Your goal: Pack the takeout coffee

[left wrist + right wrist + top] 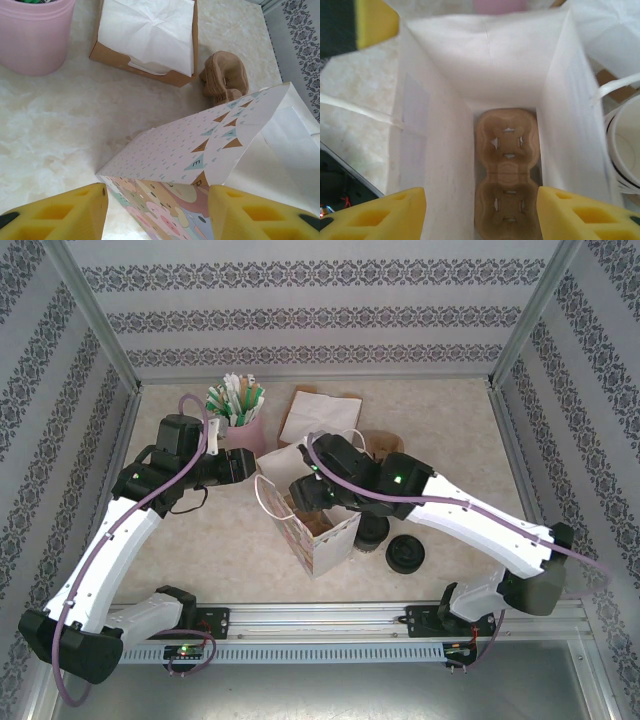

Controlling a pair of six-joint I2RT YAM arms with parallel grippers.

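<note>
Takeout coffee (372, 531) just right of bag (325, 542), right claw (480, 215) open above bag

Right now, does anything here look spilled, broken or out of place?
Nothing stands out. The paper bag stands open with no tears showing, and a brown cup carrier lies flat at its bottom, both slots empty. No spills show on the table around it.

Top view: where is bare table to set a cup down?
Free: the table left of the paper bag, nearer than the pink cup; also the far right corner beyond the napkin box. Crowded: right of the bag, by the black lids.
</note>
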